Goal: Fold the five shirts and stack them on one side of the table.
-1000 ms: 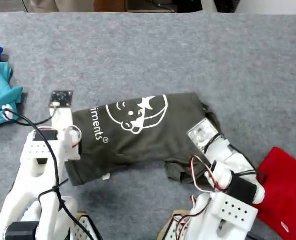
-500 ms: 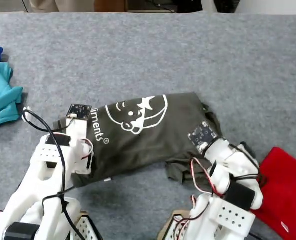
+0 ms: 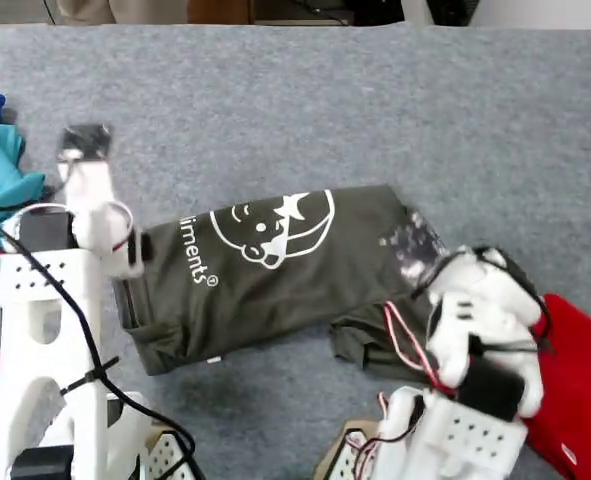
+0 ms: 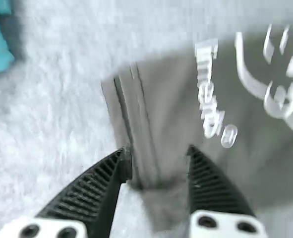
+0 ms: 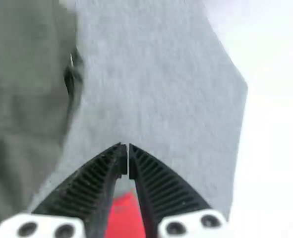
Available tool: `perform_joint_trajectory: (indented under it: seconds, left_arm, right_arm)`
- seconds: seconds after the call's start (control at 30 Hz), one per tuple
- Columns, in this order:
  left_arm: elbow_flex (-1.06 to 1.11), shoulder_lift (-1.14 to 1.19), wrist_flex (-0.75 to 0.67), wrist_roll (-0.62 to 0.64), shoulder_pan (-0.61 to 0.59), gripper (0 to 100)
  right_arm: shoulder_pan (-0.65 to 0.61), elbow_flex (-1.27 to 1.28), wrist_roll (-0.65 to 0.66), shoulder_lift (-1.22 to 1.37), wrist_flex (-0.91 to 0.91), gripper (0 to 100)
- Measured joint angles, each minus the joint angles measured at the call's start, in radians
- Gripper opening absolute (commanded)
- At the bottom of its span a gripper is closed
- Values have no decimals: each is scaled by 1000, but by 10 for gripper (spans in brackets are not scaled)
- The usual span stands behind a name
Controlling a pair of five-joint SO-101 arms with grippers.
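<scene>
Both our arms have risen off the dark shirt (image 3: 275,270), which lies half-folded in the middle of the high view on the grey table (image 3: 375,110). Our left gripper (image 4: 156,158) now hangs over the shirt's left hem, fingers apart. Our right gripper (image 5: 125,153), fingers together on nothing, has moved toward the far side and a little right. We judge this fold released, but the bunched cloth at the dark shirt's lower right needs tidying before stacking.

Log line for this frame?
left gripper: open, over dark shirt edge | right gripper: shut, empty | red shirt, teal shirt: aside
</scene>
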Motion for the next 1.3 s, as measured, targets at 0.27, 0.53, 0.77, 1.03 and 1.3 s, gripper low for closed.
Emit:
perform_joint_trajectory:
  seconds: [0.27, 0.53, 0.77, 1.03, 1.3]
  left_arm:
    - [232, 48, -376, 218, 77, 20]
    - [305, 230, -471, 253, 71, 20]
    - [287, 384, -471, 253, 38, 20]
    - [259, 439, -473, 253, 40, 20]
    - [259, 439, -473, 212, 43, 20]
  right_arm:
    - [-270, -299, -253, 571, -83, 9]
    - [-301, -652, -394, 1172, -103, 9]
    - [-310, -816, -430, 1505, -126, 9]
    - [-244, -1105, -385, 1863, -115, 8]
    - [-204, -1537, -370, 2117, 112, 8]
